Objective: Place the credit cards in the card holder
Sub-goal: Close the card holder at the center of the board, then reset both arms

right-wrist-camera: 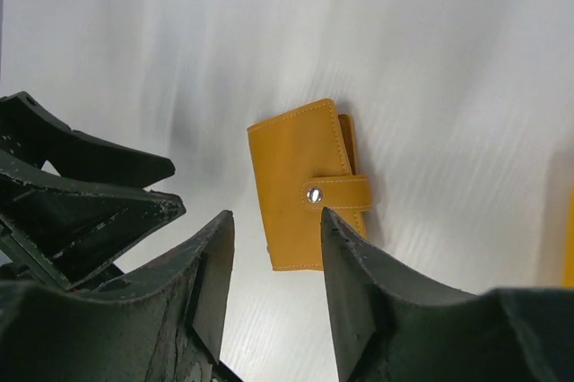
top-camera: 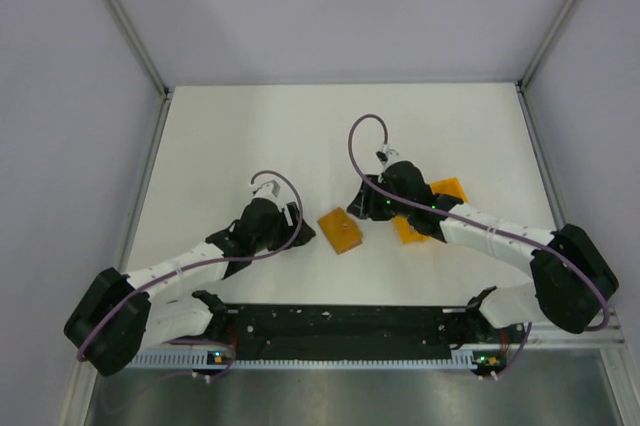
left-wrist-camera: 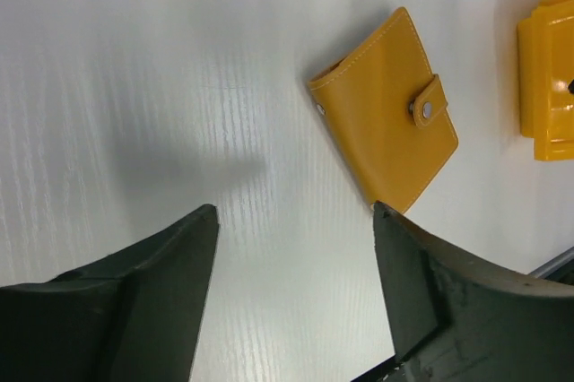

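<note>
The card holder [top-camera: 340,230] is a small orange wallet, lying closed with its snap strap fastened, between my two grippers. It shows in the left wrist view [left-wrist-camera: 381,122] and in the right wrist view [right-wrist-camera: 300,185]. My left gripper [top-camera: 302,231] is open and empty, just left of the wallet; in its own view [left-wrist-camera: 294,212] the jaws stand wide apart over bare table. My right gripper [top-camera: 362,208] is open and empty, just right of the wallet, jaws apart [right-wrist-camera: 276,213]. No light blue or silvery grey credit card is in view.
A second orange-yellow flat object [top-camera: 447,188] lies partly under the right arm; its edge shows in the left wrist view [left-wrist-camera: 547,77]. The white table [top-camera: 250,136] has walls at the back and both sides. The left gripper's fingers [right-wrist-camera: 81,185] show in the right wrist view.
</note>
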